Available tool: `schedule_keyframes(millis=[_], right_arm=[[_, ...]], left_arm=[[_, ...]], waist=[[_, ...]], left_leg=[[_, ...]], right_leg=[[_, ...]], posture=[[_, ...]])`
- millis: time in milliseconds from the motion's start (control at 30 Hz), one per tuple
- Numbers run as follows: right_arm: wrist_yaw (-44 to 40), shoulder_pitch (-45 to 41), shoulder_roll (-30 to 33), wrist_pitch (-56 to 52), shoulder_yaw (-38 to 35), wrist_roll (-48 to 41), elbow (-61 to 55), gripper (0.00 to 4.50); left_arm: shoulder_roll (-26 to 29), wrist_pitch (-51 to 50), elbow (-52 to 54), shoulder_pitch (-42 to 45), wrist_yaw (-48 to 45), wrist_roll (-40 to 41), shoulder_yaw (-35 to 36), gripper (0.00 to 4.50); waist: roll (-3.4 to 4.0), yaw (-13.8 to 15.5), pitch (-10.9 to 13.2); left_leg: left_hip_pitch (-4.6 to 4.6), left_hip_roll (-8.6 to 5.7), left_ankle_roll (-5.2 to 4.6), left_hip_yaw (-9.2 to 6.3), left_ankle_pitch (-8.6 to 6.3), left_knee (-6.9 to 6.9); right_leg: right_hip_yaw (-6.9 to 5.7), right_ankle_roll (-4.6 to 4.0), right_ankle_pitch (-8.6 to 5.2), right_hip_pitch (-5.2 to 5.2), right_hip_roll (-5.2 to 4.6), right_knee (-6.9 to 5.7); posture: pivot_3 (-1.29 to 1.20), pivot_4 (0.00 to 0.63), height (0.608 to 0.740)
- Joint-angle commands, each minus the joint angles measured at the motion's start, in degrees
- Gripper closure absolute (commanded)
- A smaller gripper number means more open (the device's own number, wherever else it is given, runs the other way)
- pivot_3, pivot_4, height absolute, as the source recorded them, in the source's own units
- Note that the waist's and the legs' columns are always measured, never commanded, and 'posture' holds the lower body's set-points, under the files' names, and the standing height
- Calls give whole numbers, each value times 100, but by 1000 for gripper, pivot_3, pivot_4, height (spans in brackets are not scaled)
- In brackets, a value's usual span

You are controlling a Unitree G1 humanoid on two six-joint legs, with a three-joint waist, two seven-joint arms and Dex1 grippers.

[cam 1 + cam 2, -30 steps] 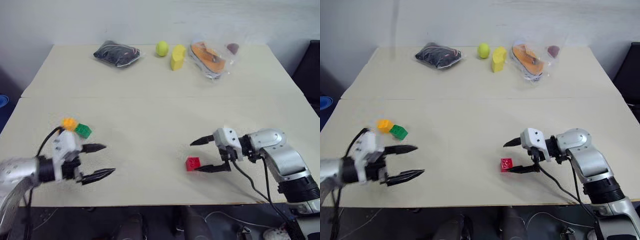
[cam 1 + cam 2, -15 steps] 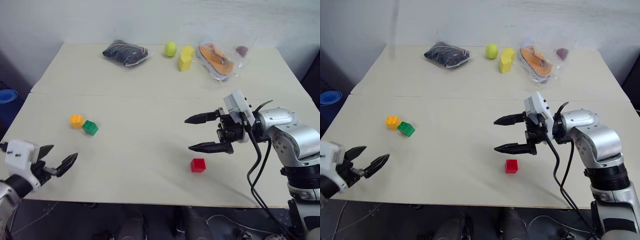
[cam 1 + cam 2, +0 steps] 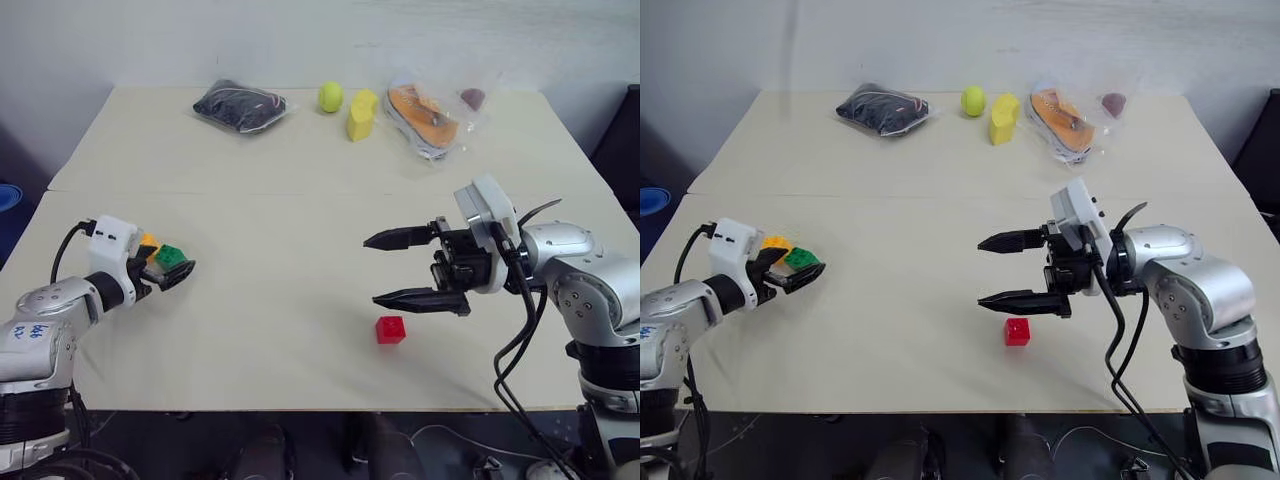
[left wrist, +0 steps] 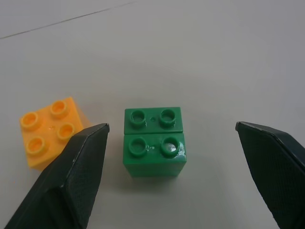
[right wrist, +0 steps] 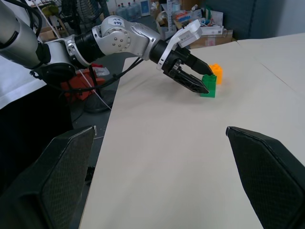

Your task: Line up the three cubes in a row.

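The green cube [image 4: 153, 142] and the orange-yellow cube [image 4: 50, 131] sit side by side on the table's near left. My left gripper [image 3: 178, 272] is open and low at the green cube, which lies between its fingers [image 4: 71, 181] with gaps on both sides. The orange-yellow cube [image 3: 148, 241] is just outside one finger. The red cube [image 3: 390, 329] lies alone near the front edge, right of centre. My right gripper [image 3: 371, 270] hangs open and empty above and slightly behind it, pointing left. The right wrist view looks across the table at the left gripper [image 5: 190, 78].
Along the far edge lie a black bag [image 3: 238, 105], a yellow-green ball [image 3: 329, 96], a larger yellow block [image 3: 359, 115], a clear bag with an orange item [image 3: 425, 118] and a small dark object [image 3: 472, 97]. A seam crosses the table [image 3: 300, 190].
My left gripper has moved forward from the table's front edge up to the green cube. My right gripper has lifted from beside the red cube. The camera has shifted.
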State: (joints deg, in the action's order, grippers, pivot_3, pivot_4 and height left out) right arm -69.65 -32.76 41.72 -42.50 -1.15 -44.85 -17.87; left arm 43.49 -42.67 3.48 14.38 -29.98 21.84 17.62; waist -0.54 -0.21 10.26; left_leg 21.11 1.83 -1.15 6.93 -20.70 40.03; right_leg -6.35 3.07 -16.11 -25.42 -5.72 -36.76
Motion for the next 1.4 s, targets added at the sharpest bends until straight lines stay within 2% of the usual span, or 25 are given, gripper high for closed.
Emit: schedule_keyframes(millis=[33,100,200,433,467,767,867,1033,1167,1233,1300,1400], right_arm=[[180,23,16,25,-276,-195,-233,20],[217,56,21,43,-272,-209,-261,20],[263,81,18,76,-256,-198,-287,0],[325,31,13,88,-260,-194,-249,0],[336,14,-4,97,-242,-180,-235,0],[374,55,28,116,-249,-155,-251,0],[355,164,102,137,-265,-107,-287,0],[-29,456,514,395,-184,193,-323,0],[-405,735,850,861,-79,623,-157,0],[-492,950,966,1155,-63,893,-75,0],[-485,1166,1016,1337,-58,1075,-49,0],[-541,1607,1123,1753,-73,1408,-63,0]], left_arm=[[-48,73,-135,255,35,-46,-19,0],[-98,114,-278,351,-1,-55,-73,0],[-126,248,-595,506,-41,-169,-209,607],[-98,197,-691,541,-325,-80,-285,2841],[-105,185,-623,515,-370,-77,-328,3004],[132,111,-201,371,-600,-89,-284,2992],[176,113,375,147,-1006,258,-233,2992],[386,355,1269,-29,-2217,837,-541,2992],[822,691,1483,206,-3240,739,-1291,2992],[974,1214,1410,485,-3847,296,-2045,2992],[897,1595,1179,821,-4214,-31,-2633,2992],[439,2053,573,1464,-4497,-517,-3400,2992]], waist=[[0,8,0],[-1,11,-1],[-2,16,-1],[-2,1,-1],[-2,5,-1],[-2,11,-1],[-2,6,-1],[-2,29,-1],[-2,23,-1],[-2,19,-1],[-2,36,-1],[-3,62,0]], left_leg=[[-1,0,0,0,0,1],[0,-1,0,0,0,2],[0,-2,0,0,0,2],[-2,-1,2,2,3,2],[-2,1,4,2,4,1],[-1,-2,3,2,4,2],[-1,1,4,1,4,0],[5,0,3,-2,4,1],[-1,-3,3,0,4,1],[-2,-3,4,3,4,1],[-2,-4,4,6,4,1],[-1,-6,2,11,4,2]], right_leg=[[0,0,0,0,0,0],[0,1,0,0,-1,-2],[0,1,0,0,-1,-1],[0,1,1,0,3,-4],[0,1,1,0,4,-3],[1,1,1,0,1,-3],[1,1,1,0,2,-3],[0,1,1,-1,-1,3],[2,1,1,1,0,28],[2,1,1,1,4,27],[3,1,0,1,8,29],[4,1,1,1,19,28]], posture=[[0,150,740],[0,150,740],[0,150,740],[0,150,740],[0,150,740],[0,150,740],[0,150,740],[0,150,740],[0,150,740],[0,150,740],[0,150,740],[0,150,740]])
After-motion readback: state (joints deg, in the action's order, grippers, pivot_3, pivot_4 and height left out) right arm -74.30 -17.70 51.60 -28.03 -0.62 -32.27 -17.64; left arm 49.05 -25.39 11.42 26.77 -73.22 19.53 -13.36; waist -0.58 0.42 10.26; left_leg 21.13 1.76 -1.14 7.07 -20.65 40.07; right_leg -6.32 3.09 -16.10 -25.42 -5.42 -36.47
